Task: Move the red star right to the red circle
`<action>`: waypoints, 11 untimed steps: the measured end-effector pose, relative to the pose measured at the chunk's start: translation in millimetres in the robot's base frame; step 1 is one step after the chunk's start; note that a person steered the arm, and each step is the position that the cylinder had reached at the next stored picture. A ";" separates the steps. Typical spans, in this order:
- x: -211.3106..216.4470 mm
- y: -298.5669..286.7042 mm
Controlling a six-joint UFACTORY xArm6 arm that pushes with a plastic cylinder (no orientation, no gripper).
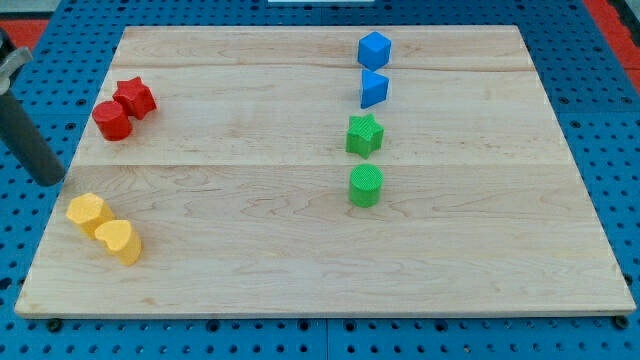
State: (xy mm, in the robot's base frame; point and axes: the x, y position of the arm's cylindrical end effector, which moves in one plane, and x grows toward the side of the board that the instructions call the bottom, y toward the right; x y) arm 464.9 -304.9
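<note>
1. Eight blocks lie on the wooden worktop (250, 230) before you, in four pairs of like colour.
2. At about ten o'clock you find the red star (135, 97), touching the red circle (112, 121); the star sits at the circle's one o'clock side, so the circle lies toward seven o'clock from it.
3. At about eight o'clock lie two yellow blocks in contact: a yellow hexagonal block (87, 212) and a yellow heart (120, 241) at its five o'clock.
4. Right of centre you see a column running from twelve to six o'clock: a blue block with angled faces (374, 49), a blue wedge-like block (374, 89) just below it, a green star (364, 136), then a green cylinder (366, 186).
5. The dark rod enters from the view's left edge; my tip (52, 180) rests at the worktop's left border, near seven o'clock of the red circle and apart from it, and at eleven o'clock of the yellow pair.
6. The arm carries no pincer, so no released or clenched state applies.
</note>
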 end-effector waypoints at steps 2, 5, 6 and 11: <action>-161.5 3.6; -137.3 47.9; -137.1 67.6; -108.1 95.2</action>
